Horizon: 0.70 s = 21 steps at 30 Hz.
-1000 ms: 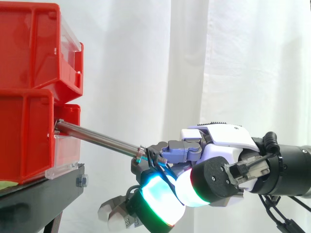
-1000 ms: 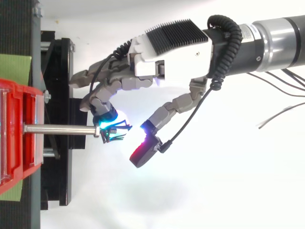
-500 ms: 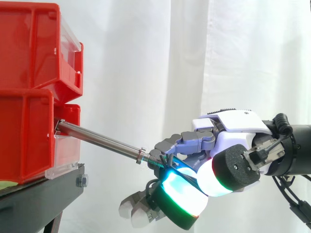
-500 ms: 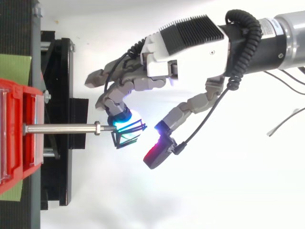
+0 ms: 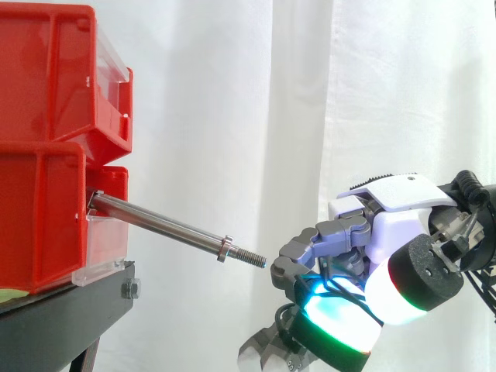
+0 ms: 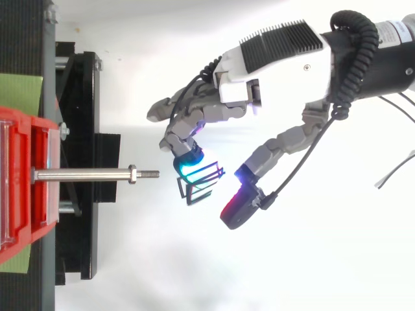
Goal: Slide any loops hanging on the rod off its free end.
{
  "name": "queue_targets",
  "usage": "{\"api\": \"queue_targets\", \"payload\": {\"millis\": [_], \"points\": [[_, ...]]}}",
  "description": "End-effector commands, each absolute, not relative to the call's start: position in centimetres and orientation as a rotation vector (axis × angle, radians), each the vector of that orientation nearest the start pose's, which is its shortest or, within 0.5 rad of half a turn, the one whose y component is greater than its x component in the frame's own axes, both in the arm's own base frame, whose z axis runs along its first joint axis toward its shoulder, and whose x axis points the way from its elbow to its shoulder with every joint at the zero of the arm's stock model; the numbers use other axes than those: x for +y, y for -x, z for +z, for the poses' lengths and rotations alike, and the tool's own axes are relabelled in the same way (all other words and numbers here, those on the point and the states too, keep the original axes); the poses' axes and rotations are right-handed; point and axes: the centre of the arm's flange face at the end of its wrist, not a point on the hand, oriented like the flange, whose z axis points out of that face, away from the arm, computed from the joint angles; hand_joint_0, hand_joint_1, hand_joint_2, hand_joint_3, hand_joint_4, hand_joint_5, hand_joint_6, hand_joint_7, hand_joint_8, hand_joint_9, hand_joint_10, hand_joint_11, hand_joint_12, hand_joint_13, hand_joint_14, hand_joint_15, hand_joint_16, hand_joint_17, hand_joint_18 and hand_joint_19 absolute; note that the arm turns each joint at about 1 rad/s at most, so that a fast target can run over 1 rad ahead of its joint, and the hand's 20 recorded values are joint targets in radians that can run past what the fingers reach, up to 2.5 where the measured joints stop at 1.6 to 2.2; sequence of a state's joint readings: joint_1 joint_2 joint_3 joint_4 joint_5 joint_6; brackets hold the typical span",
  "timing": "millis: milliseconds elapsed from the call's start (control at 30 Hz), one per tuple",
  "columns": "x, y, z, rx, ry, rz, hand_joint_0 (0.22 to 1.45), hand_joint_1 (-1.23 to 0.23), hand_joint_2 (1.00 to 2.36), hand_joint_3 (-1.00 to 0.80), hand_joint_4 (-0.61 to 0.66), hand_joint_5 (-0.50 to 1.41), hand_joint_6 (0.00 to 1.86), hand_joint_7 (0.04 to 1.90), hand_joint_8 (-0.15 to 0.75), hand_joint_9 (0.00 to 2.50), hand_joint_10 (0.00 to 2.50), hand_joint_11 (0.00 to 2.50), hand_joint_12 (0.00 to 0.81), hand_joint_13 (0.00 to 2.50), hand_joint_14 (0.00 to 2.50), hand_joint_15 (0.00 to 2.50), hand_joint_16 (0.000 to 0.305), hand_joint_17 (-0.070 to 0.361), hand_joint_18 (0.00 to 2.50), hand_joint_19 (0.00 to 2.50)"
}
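hand held level, fingers curled, thumb spread

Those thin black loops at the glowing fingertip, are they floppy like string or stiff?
Probably stiff wire: the black loops keep a boxy outline while hanging from the hand. Likely very light, being so thin, and apt to slip off.

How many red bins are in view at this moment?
2. The upper bin sits stacked on the lower bin, whose front carries the rod. Others could lie beyond the left edge.
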<state>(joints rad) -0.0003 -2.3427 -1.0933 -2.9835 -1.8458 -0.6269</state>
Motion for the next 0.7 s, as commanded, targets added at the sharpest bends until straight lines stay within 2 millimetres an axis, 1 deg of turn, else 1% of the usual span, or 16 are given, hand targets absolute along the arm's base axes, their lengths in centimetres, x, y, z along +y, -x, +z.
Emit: {"api": "queue_targets", "payload": {"millis": [0, 33, 167, 667], "points": [[-10.91, -74.84, 24.50, 1.688, -0.709, 0.936, 0.67, -0.79, 1.00, -0.50, 0.17, -0.23, 0.83, 1.27, 0.254, 0.55, 0.00, 0.08, 0.269, 0.46, 0.00, 0.00, 0.044, 0.099, 0.40, 0.00], [-11.00, -74.75, 24.29, 1.688, -0.749, 0.946, 0.67, -0.80, 1.00, -0.50, 0.18, -0.23, 0.83, 1.28, 0.254, 0.55, 0.00, 0.08, 0.269, 0.46, 0.00, 0.00, 0.044, 0.099, 0.41, 0.00], [-11.01, -74.70, 24.43, 1.680, -0.792, 0.975, 0.67, -0.82, 1.00, -0.50, 0.17, -0.22, 0.83, 1.28, 0.253, 0.56, 0.00, 0.08, 0.269, 0.46, 0.00, 0.00, 0.044, 0.099, 0.41, 0.00], [-10.99, -74.71, 24.53, 1.661, -0.848, 1.007, 0.65, -0.85, 1.00, -0.50, 0.18, -0.22, 0.83, 1.28, 0.253, 0.56, 0.00, 0.08, 0.271, 0.47, 0.00, 0.00, 0.044, 0.098, 0.43, 0.00]]}}
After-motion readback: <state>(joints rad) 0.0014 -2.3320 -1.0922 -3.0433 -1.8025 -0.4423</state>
